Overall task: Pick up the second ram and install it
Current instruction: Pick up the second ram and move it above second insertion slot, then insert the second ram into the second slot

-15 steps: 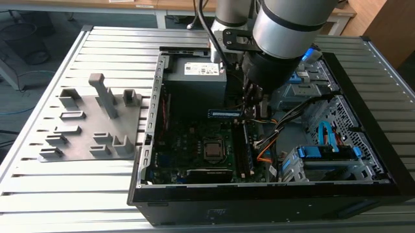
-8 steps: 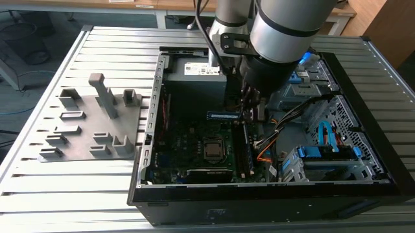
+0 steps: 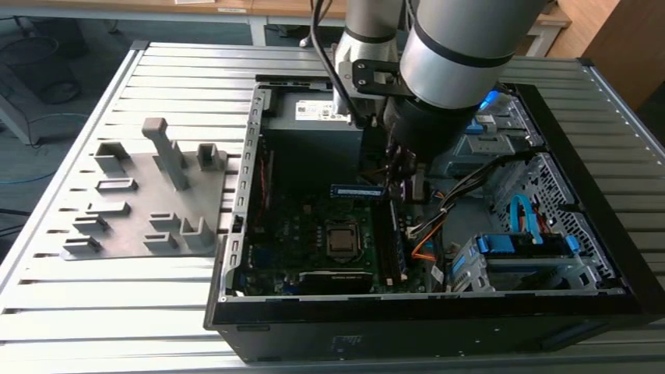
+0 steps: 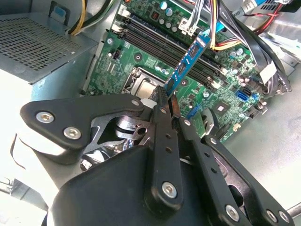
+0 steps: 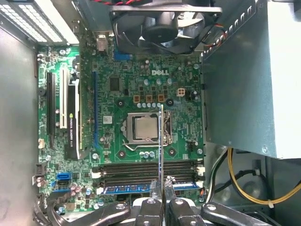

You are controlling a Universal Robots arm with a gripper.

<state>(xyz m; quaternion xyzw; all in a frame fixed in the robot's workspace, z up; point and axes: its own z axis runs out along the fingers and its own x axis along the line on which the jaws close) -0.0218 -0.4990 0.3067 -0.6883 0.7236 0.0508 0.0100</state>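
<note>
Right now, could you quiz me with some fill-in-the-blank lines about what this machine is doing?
1. The pincer is ____ on the second ram.
2. The motherboard beneath it is coloured ____.
3. The gray tray lies at the exterior view's ____ of the computer case.
Missing words: shut, green, left.

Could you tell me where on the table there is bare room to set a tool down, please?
The slatted table is bare between the gray holder tray and the edge nearest the exterior camera, and between the tray and its far edge. Inside the computer case it is crowded: cables, drive cage, and the gripper shut on the second ram.
</note>
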